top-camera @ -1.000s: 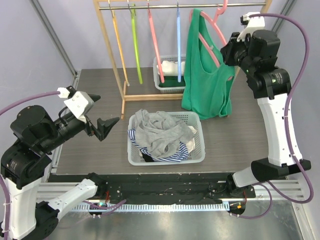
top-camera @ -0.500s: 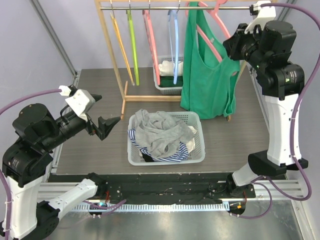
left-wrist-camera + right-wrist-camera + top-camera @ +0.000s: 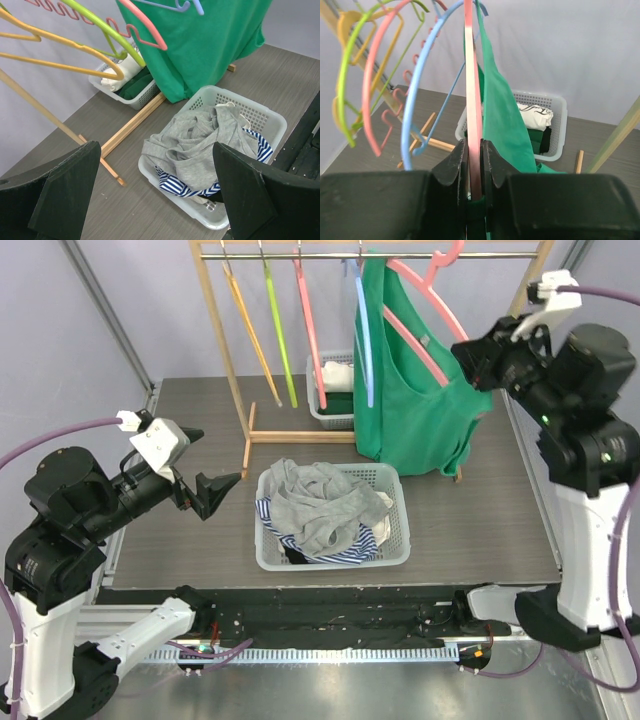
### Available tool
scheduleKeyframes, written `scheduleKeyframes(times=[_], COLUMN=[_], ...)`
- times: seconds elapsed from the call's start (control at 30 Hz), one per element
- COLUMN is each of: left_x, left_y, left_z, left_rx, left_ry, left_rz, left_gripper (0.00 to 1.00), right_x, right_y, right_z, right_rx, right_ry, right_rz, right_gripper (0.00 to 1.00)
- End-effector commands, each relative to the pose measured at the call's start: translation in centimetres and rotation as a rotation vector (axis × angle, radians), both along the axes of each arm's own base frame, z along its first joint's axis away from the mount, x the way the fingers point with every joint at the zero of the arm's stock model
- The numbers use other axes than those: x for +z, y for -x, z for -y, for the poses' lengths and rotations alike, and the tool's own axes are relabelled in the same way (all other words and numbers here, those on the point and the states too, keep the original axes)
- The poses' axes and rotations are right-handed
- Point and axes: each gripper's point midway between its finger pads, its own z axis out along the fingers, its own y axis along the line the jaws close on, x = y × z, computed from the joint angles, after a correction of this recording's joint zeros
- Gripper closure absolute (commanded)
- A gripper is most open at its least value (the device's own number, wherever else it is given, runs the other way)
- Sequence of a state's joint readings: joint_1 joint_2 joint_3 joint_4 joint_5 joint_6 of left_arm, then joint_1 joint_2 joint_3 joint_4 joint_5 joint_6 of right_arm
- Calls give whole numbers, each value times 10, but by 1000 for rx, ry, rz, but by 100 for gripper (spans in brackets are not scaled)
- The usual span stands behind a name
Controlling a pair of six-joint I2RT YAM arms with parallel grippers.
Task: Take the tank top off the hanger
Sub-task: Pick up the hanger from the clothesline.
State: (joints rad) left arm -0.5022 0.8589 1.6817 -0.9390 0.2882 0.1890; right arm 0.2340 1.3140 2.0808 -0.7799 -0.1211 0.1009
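My left arm sits in the lower left of the top view, elbow folded, with the forearm reaching right toward the middle of the frame. The left gripper points right with its jaws spread wide and nothing between them; in its wrist view they stand at the two bottom corners. My right arm rises tall along the right edge, wrist bent leftward in the upper right. The right gripper has its jaws pinched on the pink hanger.

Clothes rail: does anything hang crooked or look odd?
Yes. The pink hanger carrying the green tank top is steeply tilted near the right end of the rail, with the right gripper clamped on it. The tank top hangs lopsided.
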Motion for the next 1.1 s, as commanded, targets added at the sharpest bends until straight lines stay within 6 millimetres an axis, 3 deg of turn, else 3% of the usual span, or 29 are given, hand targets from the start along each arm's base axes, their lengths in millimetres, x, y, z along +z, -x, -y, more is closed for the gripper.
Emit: scheduleKeyframes(times=[0.0,0.1,0.3,0.47,0.6,0.67,0.7,0.8,0.83,1.0,1.07], left_x=[14,15,17,19,22,24,24,26,27,29,28], left_y=[1,2,4,6,8,8,8,9,10,13,13], left_z=[4,5,4,3,3,3,4,3,3,0,-1], left_rx=[-18,-20,-23,-24,-27,-30,-31,-31,-31,-24,-22], left_ry=[42,51,58,63,70,75,74,82,83,90,90], left_rz=[29,26,27,30,33,35,33,36,38,49,50], left_gripper=[0,0,0,0,1,0,0,0,0,0,0], right_x=[114,108,98,108,115,121,128,156,173,221,229], right_y=[96,123,149,184,200,206,226,243,251,265,256], right_z=[10,16,26,40,51,47,49,47,48,26,19], right_rx=[70,74,52,24,-19,10,32,72,80,241,277], right_ry=[-97,-92,-84,-113,-134,-144,-171,-228,-251,-285,-304], right_rz=[411,389,355,415,446,488,545,698,753,877,892], right_gripper=[99,99,99,99,99,99,99,99,99,99,99])
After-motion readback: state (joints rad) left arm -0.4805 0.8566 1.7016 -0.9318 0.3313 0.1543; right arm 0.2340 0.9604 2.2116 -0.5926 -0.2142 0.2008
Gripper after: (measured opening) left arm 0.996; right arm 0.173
